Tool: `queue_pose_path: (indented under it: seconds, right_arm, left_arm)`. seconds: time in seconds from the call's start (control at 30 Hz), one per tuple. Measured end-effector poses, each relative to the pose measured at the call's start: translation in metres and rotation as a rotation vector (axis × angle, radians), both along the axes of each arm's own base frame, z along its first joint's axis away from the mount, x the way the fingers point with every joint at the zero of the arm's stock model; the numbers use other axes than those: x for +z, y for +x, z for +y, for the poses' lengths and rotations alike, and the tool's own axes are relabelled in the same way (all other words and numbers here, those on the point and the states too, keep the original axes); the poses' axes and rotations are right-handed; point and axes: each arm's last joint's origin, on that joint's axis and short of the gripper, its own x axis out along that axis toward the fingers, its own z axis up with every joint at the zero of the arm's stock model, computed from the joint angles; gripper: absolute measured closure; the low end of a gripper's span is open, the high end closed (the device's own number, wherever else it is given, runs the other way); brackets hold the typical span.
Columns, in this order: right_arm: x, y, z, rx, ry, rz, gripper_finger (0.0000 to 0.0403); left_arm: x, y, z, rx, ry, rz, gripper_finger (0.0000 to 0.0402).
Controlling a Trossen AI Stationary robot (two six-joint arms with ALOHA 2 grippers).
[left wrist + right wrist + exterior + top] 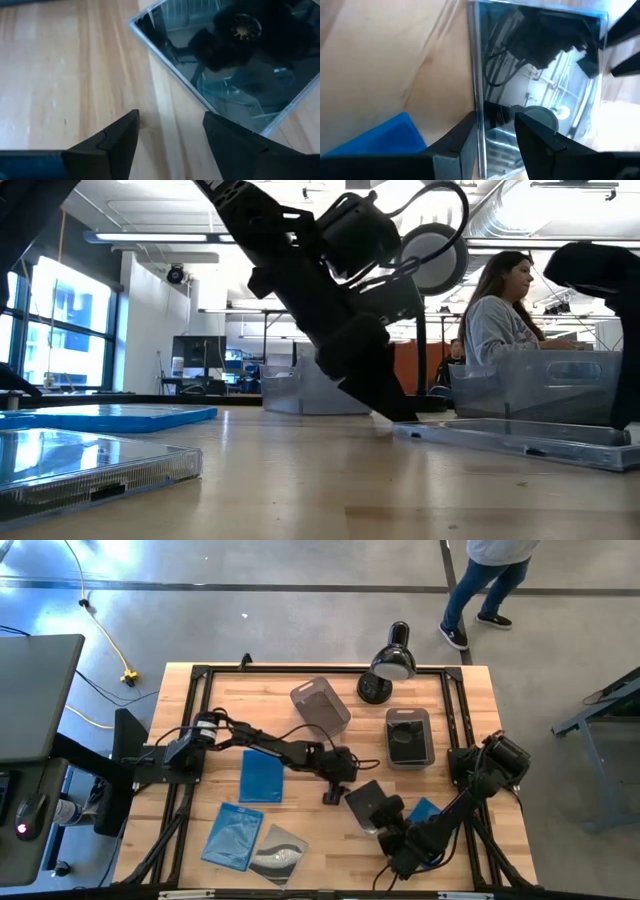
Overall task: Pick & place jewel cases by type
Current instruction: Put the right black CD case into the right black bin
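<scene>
A dark, glossy jewel case [366, 800] sits mid-table, toward the near side; it also shows as the dark jewel case [235, 55] in the left wrist view. My right gripper [384, 813] is part open around its near edge. My left gripper [170, 130] stands open just left of the case, fingertips low over bare wood, touching nothing. A blue case [262, 777] lies flat left of centre. Another blue case [232, 835] and a clear-grey case with a silver disc [278, 852] lie near left. A third blue case [426, 810] lies under my right arm. My right gripper has the dark case's edge strip [479, 107] between its two fingers, close to the left finger [462, 145]. The fingers slant down from the table's near right. The case stretches away from them, and its far part [520, 442] lies low along the table.
Two smoky grey tubs stand at the back: one upright tub [320, 705] turned at an angle, one upright tub [408, 735] with a dark case inside. A black dome lamp [390, 665] stands at the far edge. A person [485, 585] walks beyond the table. Bare wood lies left of my left gripper.
</scene>
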Motion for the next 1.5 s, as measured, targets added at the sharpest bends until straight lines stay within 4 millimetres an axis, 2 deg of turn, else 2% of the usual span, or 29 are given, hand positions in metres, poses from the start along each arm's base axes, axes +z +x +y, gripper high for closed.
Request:
queue_pose_path:
  seconds: [0.17,0.47,0.67,0.83,1.13,1.5]
  right_arm:
    - [0.001,0.005,0.0,-0.01,0.044,0.005,0.0277]
    - [0.001,0.005,0.002,0.03,0.02,-0.001,0.0275]
    - [0.001,0.006,0.0,0.022,0.018,-0.005,0.0247]
    - [0.002,0.006,0.001,0.041,-0.002,-0.016,0.0217]
    - [0.002,0.01,0.003,0.142,-0.068,-0.044,0.0205]
    - [0.002,0.012,0.003,0.137,-0.081,-0.078,0.0206]
  left_arm:
    - [0.0,-0.006,-0.012,-0.018,0.004,0.053,0.018]
    - [0.0,-0.014,-0.024,-0.016,-0.077,0.135,0.0192]
    - [-0.003,-0.025,-0.05,-0.064,-0.059,0.204,0.0192]
    - [-0.005,-0.029,-0.06,-0.063,-0.012,0.22,0.0192]
    - [-0.006,-0.031,-0.06,-0.074,-0.011,0.233,0.0193]
    - [-0.006,-0.032,-0.06,-0.083,-0.01,0.244,0.0193]
